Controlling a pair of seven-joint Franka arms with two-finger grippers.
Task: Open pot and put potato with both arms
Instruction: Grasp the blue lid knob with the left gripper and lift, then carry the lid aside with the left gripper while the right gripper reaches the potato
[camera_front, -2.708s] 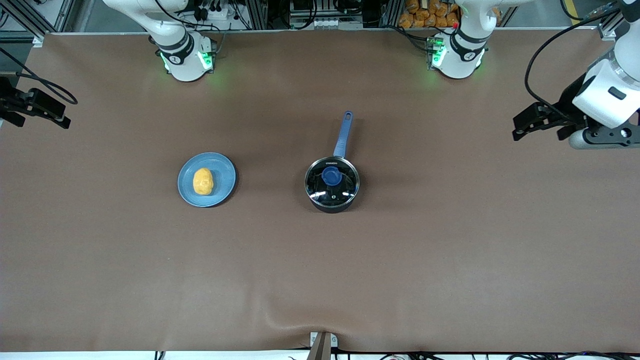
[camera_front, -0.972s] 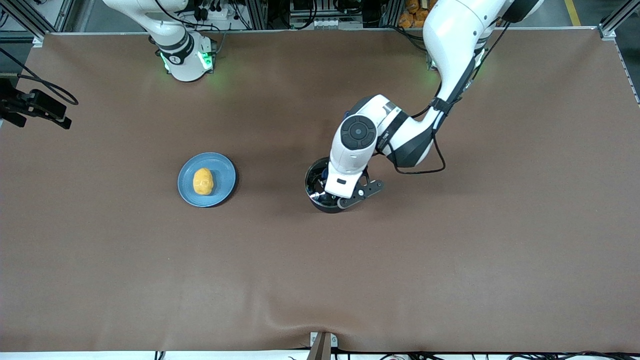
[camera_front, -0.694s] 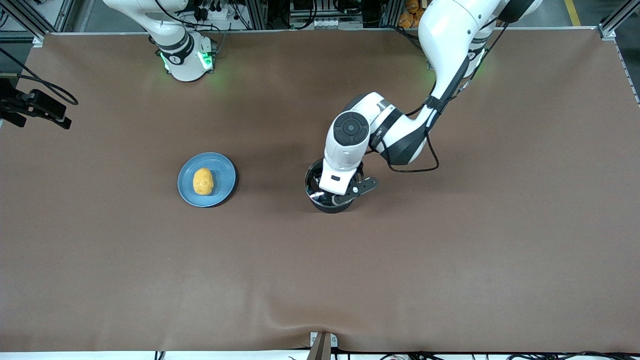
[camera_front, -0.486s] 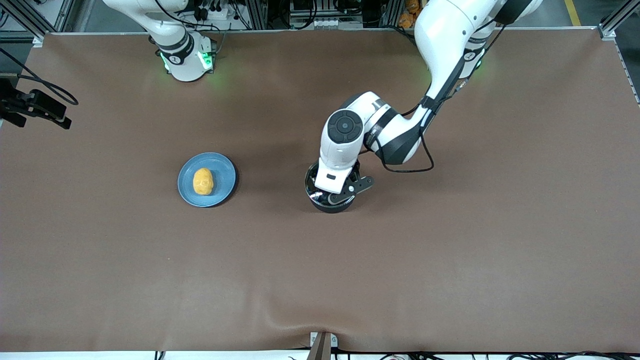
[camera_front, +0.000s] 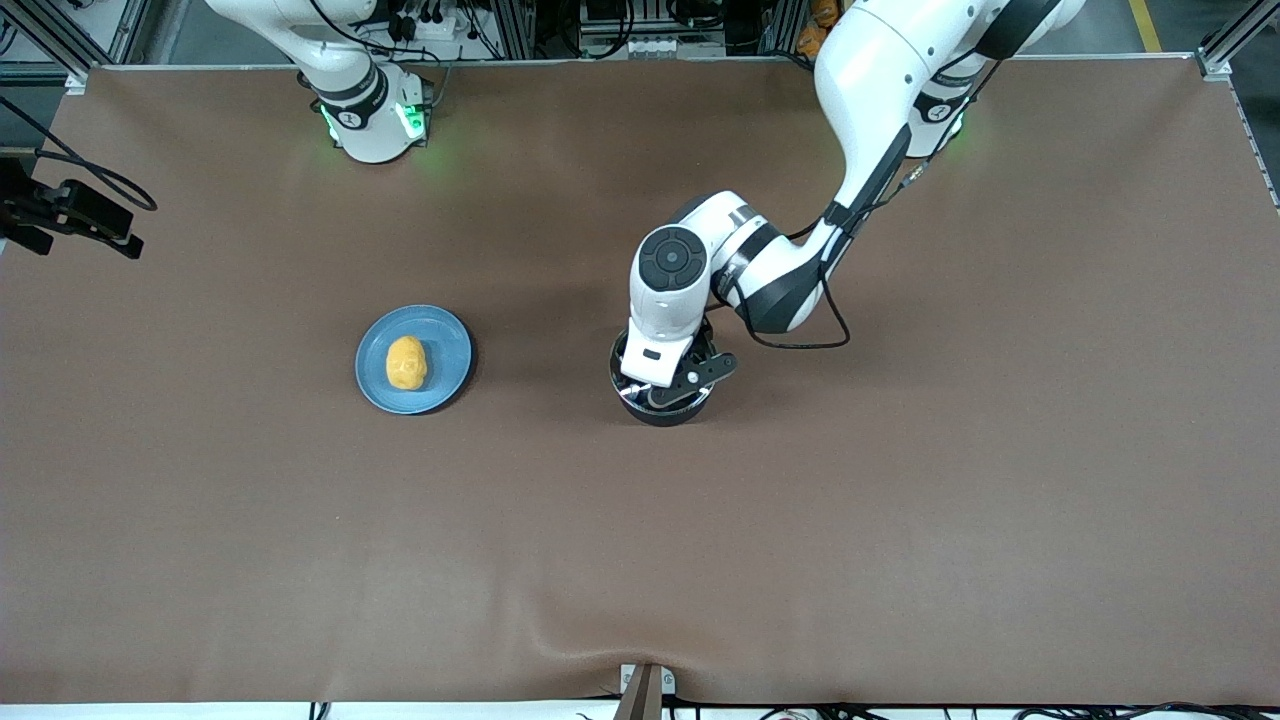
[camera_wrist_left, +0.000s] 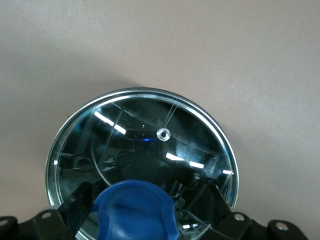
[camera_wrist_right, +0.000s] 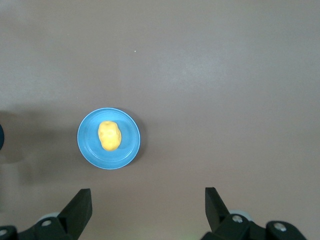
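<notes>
The black pot (camera_front: 640, 405) stands mid-table with its glass lid (camera_wrist_left: 145, 145) on. Its blue handle is hidden under the left arm. My left gripper (camera_wrist_left: 146, 200) is open over the lid, one finger on either side of the blue knob (camera_wrist_left: 135, 212) without touching it. In the front view the left hand (camera_front: 665, 385) covers most of the pot. The yellow potato (camera_front: 406, 362) lies on a light-blue plate (camera_front: 445, 345), toward the right arm's end. My right gripper (camera_wrist_right: 147, 197) is open and empty, high above the table, with the potato (camera_wrist_right: 109, 135) and plate (camera_wrist_right: 127, 150) in view below.
The brown mat (camera_front: 900, 500) covers the whole table. The right arm's hand (camera_front: 70, 215) hangs at the table's edge at the right arm's end and waits. A small bracket (camera_front: 645, 685) sits at the table's edge nearest the front camera.
The left arm has swung in from the left arm's end of the table to over the pot and settled its open gripper around the lid's knob. The right arm has not moved.
</notes>
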